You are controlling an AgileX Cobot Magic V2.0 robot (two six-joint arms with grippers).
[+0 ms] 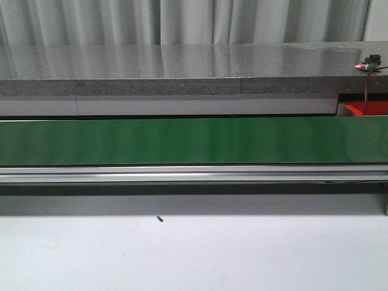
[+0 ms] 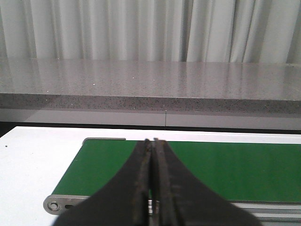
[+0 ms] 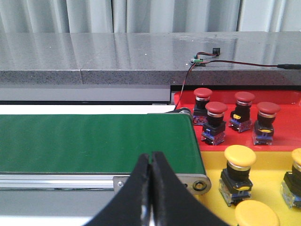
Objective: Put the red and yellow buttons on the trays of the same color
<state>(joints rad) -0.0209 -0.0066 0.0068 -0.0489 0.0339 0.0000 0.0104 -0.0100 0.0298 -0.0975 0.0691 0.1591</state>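
A white table [image 1: 194,254] fills the lower part of the front view, bare but for a small dark speck [image 1: 160,219] left of centre. Across the middle runs a green belt [image 1: 194,140] in a metal frame [image 1: 194,174], a grey stone ledge [image 1: 170,70] above it

Red buttons [image 3: 235,117] on red tray [image 3: 282,143].

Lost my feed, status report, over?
Left tool and right tool shut, empty. Green conveyor belt bare. Four red mushroom buttons on red tray, yellow ones on yellow tray. Nothing blocking.
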